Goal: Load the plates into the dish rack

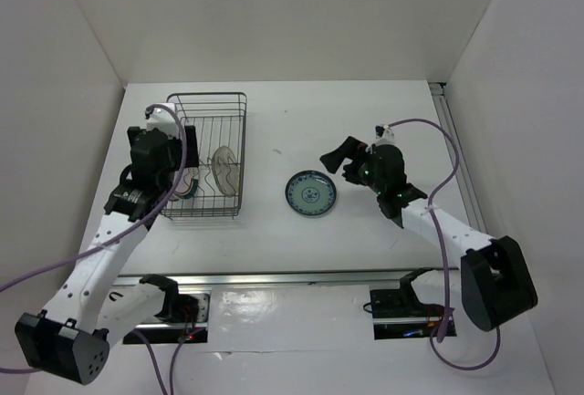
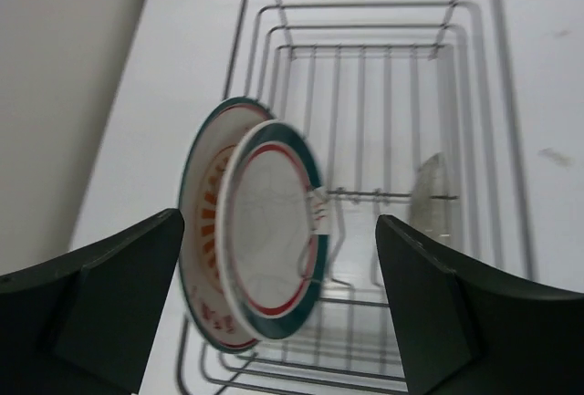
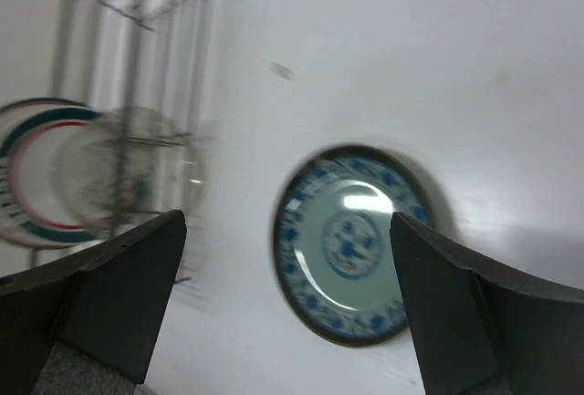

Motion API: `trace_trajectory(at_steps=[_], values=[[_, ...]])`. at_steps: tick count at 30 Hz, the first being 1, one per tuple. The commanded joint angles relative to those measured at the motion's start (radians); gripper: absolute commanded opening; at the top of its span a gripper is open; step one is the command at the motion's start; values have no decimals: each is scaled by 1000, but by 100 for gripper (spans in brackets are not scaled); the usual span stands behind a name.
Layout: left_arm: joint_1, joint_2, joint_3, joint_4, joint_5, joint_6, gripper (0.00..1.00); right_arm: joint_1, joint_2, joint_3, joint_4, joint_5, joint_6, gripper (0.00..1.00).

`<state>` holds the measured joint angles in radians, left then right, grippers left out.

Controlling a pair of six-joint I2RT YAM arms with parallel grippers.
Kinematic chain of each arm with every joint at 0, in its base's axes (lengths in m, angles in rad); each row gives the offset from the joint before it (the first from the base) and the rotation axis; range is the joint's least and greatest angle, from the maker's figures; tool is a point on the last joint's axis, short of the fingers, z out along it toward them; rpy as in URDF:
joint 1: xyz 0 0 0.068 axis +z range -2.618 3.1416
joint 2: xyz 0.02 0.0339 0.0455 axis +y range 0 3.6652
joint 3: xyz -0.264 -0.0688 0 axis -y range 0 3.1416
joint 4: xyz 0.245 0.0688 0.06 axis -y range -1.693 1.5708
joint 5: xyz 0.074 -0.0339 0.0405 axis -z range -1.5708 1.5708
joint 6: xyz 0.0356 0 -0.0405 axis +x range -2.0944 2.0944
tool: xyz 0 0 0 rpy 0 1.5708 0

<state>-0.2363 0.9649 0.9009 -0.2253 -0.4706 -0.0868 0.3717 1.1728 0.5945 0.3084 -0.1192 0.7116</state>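
Nearest you, the left arm (image 1: 96,267) carries a small dark mark (image 1: 109,296) on its white link, too small to read. Follow that arm up and you find the left fingers (image 2: 100,304) spread wide over the near left part of the dish rack (image 1: 207,103), gripping nothing. In the left wrist view, the white plate with the green-and-red rim (image 2: 269,231) stands on edge between them with a gap on each side. Just behind it, and partly covered by it, the white plate with the orange sunburst (image 2: 203,222) also stands on edge in the rack. To their right, well apart from the pair, the grey see-through plate (image 2: 433,194) stands upright among the wire prongs. The far half of the rack holds only bare wire. On your right side, the right arm (image 1: 438,226) reaches in over the tabletop (image 1: 365,112), and the right fingers (image 3: 109,295) are likewise wide open with nothing in them. The blue patterned plate (image 1: 310,192) lies flat on the tabletop, outside the rack, between the rack and those fingers. Its pattern is blurred in the right wrist view, so you cannot tell whether it bears any lettering.
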Motion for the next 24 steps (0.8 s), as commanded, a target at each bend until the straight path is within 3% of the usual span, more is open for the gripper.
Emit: trace_trajectory(at_steps=[1, 3, 6, 16, 18, 24], values=[[-1, -83, 50, 29, 214, -108, 100, 2, 76, 36, -265, 148, 31, 100], [-1, -92, 50, 62, 387, -143, 100, 12, 120, 5, -265, 148, 51, 97], [-1, -81, 62, 72, 530, -157, 100, 22, 175, -13, -242, 158, 83, 94], [-1, -20, 99, 20, 621, -151, 100, 101, 346, -4, -157, 181, 112, 75], [-1, -29, 99, 20, 621, -151, 100, 101, 359, -18, -115, 170, 123, 61], [-1, -20, 99, 20, 612, -151, 100, 119, 425, -32, -94, 184, 143, 31]])
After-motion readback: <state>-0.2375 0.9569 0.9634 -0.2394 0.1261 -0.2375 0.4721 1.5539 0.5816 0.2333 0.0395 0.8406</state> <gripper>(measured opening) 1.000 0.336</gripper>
